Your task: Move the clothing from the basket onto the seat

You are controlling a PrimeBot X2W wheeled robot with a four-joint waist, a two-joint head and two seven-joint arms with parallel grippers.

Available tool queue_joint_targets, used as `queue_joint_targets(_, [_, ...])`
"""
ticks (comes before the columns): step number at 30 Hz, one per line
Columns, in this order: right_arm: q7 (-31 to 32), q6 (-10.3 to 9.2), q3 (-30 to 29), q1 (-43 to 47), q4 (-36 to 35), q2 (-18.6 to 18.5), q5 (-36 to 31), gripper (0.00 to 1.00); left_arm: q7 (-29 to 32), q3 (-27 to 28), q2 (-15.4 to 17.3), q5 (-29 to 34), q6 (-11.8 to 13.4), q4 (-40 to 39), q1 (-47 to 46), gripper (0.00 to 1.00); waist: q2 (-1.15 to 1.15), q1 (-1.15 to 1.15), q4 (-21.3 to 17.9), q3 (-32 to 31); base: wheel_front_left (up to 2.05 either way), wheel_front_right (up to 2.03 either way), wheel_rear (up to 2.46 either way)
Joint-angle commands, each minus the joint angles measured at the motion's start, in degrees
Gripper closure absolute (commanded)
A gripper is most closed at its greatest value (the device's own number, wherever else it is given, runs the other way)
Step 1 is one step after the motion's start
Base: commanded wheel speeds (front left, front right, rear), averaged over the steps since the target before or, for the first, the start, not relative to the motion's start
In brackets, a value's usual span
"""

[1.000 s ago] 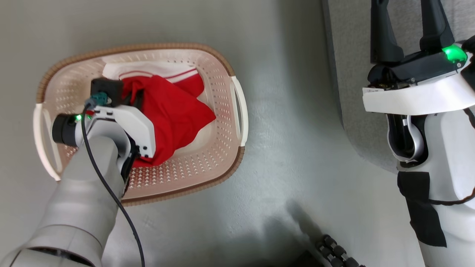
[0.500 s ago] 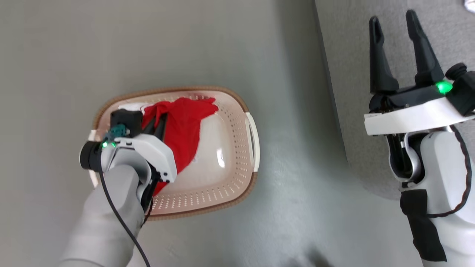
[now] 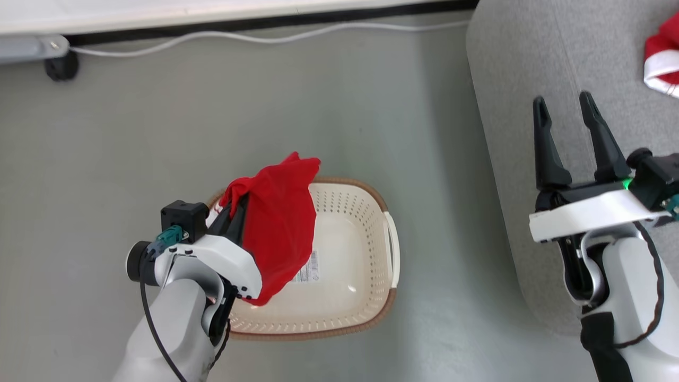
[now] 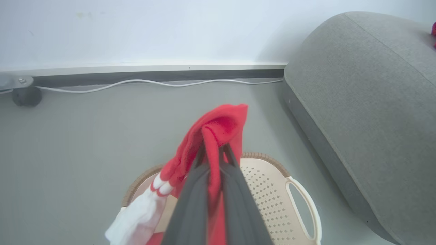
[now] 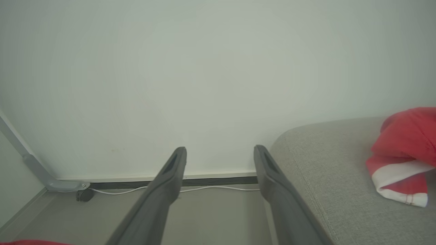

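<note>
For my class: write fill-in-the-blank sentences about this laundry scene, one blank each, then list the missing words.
1. The left hand is shut on a ___ garment.
2. The basket stands on the ___.
3. The right hand is ___ and holds nothing.
4. A second garment lies on the grey ___.
Missing words: red; floor; open; sofa.

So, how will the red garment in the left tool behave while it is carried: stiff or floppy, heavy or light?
Probably floppy: the red garment drapes in folds from the left tool, its white trim hanging down. It seems light, since a narrow pinch holds it over the basket. It may swing or slip, being held by one bunched fold.
</note>
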Motion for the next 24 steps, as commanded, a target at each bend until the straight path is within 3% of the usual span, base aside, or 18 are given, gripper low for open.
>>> queue_joint_targets(1, [-0.3, 0.17, 0.5, 1.5, -1.1, -0.4, 0.4, 0.0, -0.6, 2.0, 0.9, 0.4, -0.5, -2.2, 1.1, 1.0, 0.0, 0.0, 1.6, -2.7, 0.0, 0.0, 0.0])
queue_joint_targets(9, [-0.3, 0.17, -1.0, 6.7, 0.7, -1.0, 0.6, 0.0, -0.6, 4.7, 0.8, 3.3, -1.1, -13.0, 5.5, 1.0, 0.0, 0.0, 4.0, -9.5, 0.0, 0.0, 0.0])
queue_joint_targets(24, [-0.3, 0.17, -1.2, 10.8, 3.1, -0.4, 0.6, 0.0, -0.6, 4.2, 0.3, 5.9, -1.7, -31.4, 4.1, 1.0, 0.0, 0.0, 5.8, -14.5, 0.0, 0.0, 0.0])
